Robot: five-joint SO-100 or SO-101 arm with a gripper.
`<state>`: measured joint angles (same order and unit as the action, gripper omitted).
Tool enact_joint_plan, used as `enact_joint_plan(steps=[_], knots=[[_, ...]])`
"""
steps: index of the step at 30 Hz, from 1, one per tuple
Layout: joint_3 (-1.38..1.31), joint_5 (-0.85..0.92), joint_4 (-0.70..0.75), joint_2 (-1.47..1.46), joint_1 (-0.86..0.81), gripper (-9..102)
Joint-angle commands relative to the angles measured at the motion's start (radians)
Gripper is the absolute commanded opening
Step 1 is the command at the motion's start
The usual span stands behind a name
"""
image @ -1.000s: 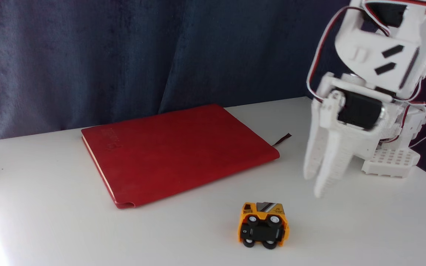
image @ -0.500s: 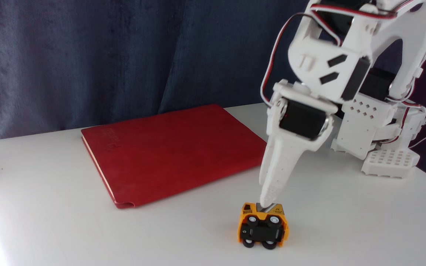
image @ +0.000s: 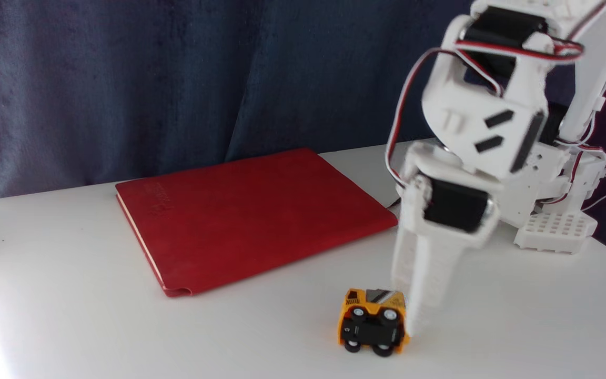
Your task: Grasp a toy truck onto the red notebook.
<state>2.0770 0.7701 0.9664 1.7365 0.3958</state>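
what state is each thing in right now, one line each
toy truck: tipped on its side on the table, black underside and wheels facing the camera, not lifted
red notebook: closed, lying flat, nothing on it
gripper: lowered at the truck's right side in the fixed view, blurred; cannot tell how the jaws stand
table: white, bearing all of these

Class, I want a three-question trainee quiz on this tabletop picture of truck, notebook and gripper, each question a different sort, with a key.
1. True or false: the truck stands upright on its wheels.
2. Where is the gripper in the fixed view? A) over the notebook B) at the truck's right side C) raised far above the table
3. Fill in: the truck lies on the ____, not on the notebook.

Key: 1 false, it lies tipped with its black underside and wheels facing the camera; 2 B; 3 table.
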Motion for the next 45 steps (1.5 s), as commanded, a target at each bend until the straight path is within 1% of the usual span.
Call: enact_joint_plan(steps=[1, 8, 12, 16, 20, 24, 28, 29, 31, 37, 42, 45], knots=[[-0.057, 0.000, 0.011, -0.028, 0.011, 28], [-0.133, 0.008, 0.055, -0.083, 0.008, 31], [-0.195, 0.031, 0.086, -0.130, -0.023, 27], [-0.232, 0.048, 0.086, -0.175, -0.067, 27], [-0.212, 0.063, 0.057, -0.176, -0.101, 25], [-0.218, 0.067, 0.054, -0.187, -0.126, 22], [-0.201, 0.061, 0.054, -0.166, -0.118, 10], [-0.201, 0.060, 0.054, -0.166, -0.115, 9], [-0.198, 0.058, 0.055, -0.167, -0.112, 10], [-0.150, 0.049, 0.063, -0.114, -0.074, 17], [-0.129, 0.046, 0.067, -0.074, -0.067, 8], [-0.126, 0.046, 0.069, -0.071, -0.074, 6]])
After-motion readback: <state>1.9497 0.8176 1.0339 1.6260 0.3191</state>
